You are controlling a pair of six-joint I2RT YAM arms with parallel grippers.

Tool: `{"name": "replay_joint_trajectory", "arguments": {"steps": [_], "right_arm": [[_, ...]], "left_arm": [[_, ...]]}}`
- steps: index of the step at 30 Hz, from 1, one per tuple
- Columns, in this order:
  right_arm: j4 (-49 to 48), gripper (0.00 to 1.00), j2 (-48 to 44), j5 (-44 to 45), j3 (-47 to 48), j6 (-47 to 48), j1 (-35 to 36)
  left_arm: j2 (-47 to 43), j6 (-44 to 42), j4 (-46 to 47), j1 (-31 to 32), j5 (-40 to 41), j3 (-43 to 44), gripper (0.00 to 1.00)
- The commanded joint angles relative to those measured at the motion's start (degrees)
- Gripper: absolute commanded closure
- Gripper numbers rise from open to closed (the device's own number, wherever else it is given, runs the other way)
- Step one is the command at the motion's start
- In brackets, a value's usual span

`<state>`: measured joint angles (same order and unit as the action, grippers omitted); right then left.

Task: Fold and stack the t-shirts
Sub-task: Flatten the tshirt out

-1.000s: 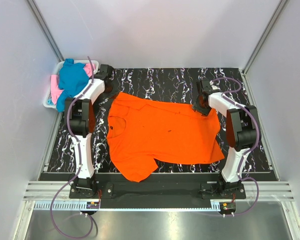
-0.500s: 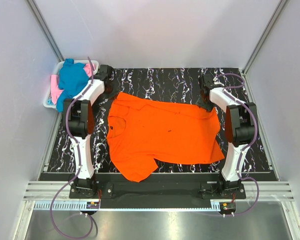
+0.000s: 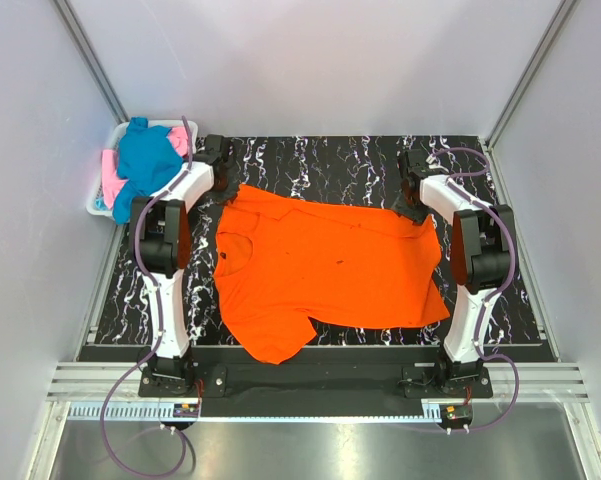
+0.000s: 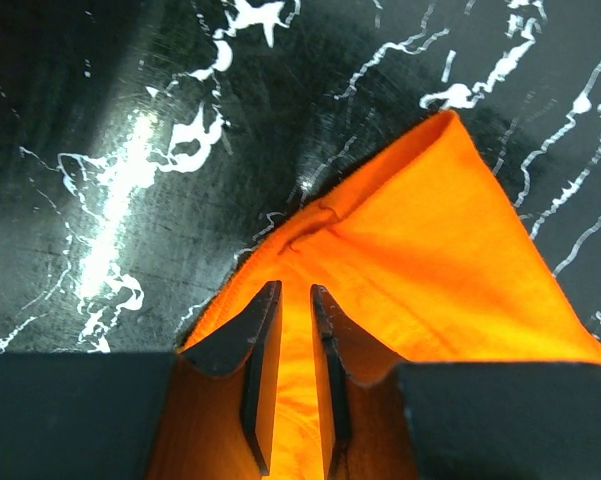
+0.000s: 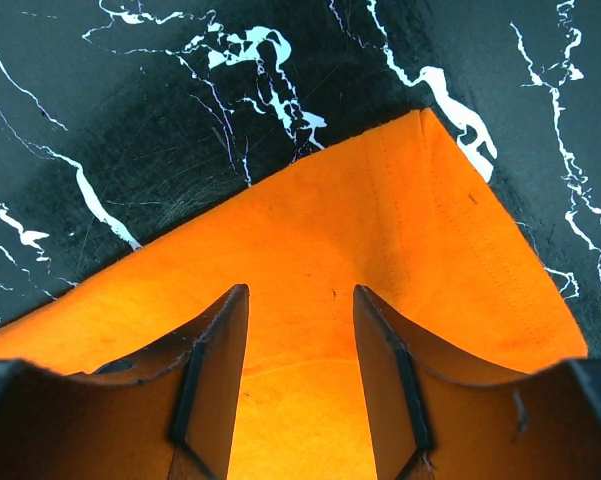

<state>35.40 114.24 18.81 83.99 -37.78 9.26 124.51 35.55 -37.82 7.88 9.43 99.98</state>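
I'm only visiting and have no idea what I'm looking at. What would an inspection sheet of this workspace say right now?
Surface: glossy black table with white veining.
Job's things: orange t-shirt spread out, unfolded; teal-blue t-shirt and pink t-shirt heaped in the white basket by the table's far left corner.
Clutter: nothing seen.
Grippers: left gripper slightly open over a far corner of the orange t-shirt; right gripper open over its other far corner.
Cables: purple cables loop along both arms, off the cloth.
Surroundings: plain pale walls, metal frame posts.
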Motion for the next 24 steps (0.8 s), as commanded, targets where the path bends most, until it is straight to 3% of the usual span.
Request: {"name": "replay_joint_trajectory", "arguments": {"steps": [1,24], "right_arm": [[0.2,0.46,-1.5,-0.1,0.7,0.1,0.1],[-0.1,0.46,-1.1,-1.5,0.6,0.5,0.1]], "left_arm": [[1.1,-0.3,0.1,0.0,3.0,1.4,0.77],[4.8,-1.0,-0.2,-0.1,2.2,7.0,0.72]]}}
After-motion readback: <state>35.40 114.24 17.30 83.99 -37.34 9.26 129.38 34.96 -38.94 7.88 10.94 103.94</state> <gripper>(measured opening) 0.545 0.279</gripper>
